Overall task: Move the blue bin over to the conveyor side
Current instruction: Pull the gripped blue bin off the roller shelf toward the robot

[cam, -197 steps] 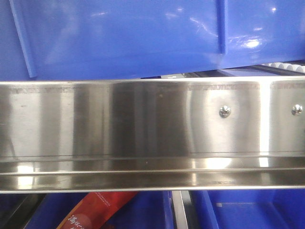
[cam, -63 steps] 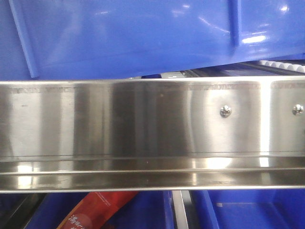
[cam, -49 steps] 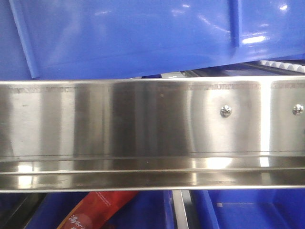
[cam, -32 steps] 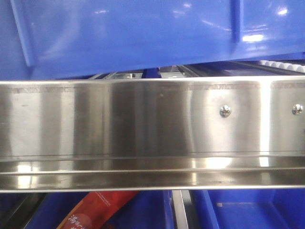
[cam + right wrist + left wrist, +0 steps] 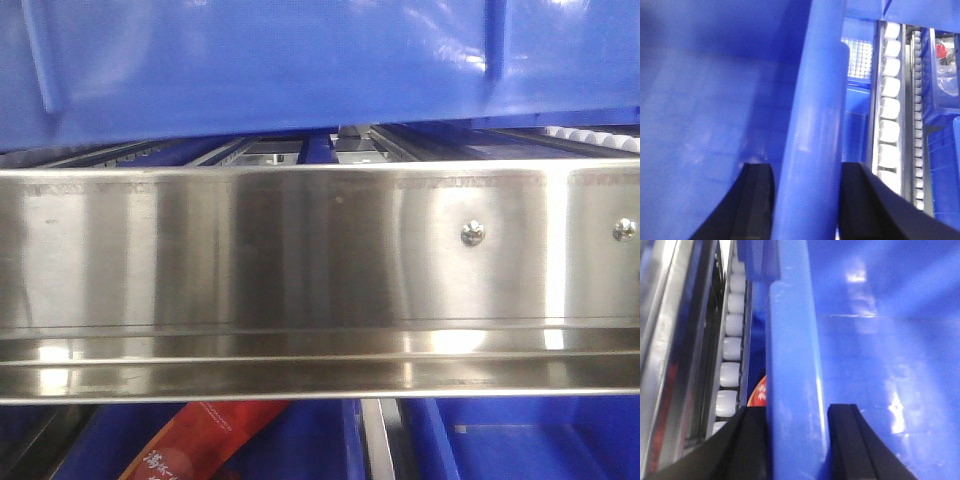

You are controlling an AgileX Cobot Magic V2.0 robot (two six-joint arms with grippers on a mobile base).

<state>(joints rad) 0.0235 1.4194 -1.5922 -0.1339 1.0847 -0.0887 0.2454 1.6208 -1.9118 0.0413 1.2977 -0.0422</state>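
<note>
Blue glossy plastic fills the top of the front view: the blue bin [image 5: 300,70] spans the whole width above the steel rack [image 5: 300,260], its lower edge standing apart from the top edge of the rack's front rail, with roller tracks showing in the gap between them. Two screws [image 5: 472,233] sit toward the right end of the brushed rail. Below the rail, a red packet [image 5: 200,440] printed with pale characters lies near the lower left, beside other blue containers [image 5: 520,440]. Left wrist view: the left gripper [image 5: 795,412] pinches the bin's thickened rim [image 5: 790,350], one black finger [image 5: 747,445] outside the wall and the other against the smooth inner face. A row of white rollers [image 5: 730,345] runs along the rack just beside the bin's outer wall. Right wrist view: the right gripper [image 5: 807,170] clamps the opposite rim [image 5: 815,100] in the same way, one finger [image 5: 757,200] inside the bin, one outside. White rollers [image 5: 890,110] line the rack just beside this wall too.
</note>
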